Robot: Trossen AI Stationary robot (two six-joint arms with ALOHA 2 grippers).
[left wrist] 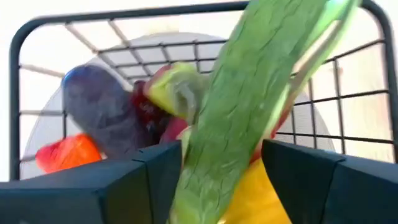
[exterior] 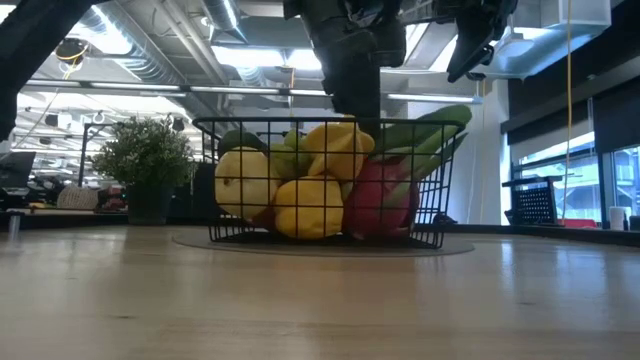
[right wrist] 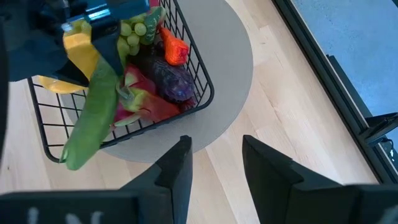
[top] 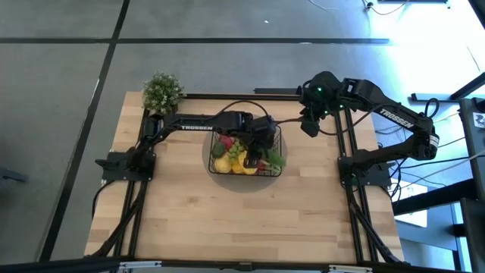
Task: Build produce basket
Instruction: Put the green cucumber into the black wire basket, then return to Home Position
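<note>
Left gripper (left wrist: 221, 165) grips cucumber (left wrist: 249, 106); arm reads "TROSSEN".

Bushy green potted plant (top: 162, 92) at the far left corner of the light wooden table (top: 182, 220), round grey mat (right wrist: 231, 74) lying flat on the tabletop, grey floor (top: 227, 19) beyond the table's edge

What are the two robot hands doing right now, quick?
Left gripper: closed on the green cucumber, over the basket.
Right gripper: open, holding nothing, off to the side of the basket.
</note>
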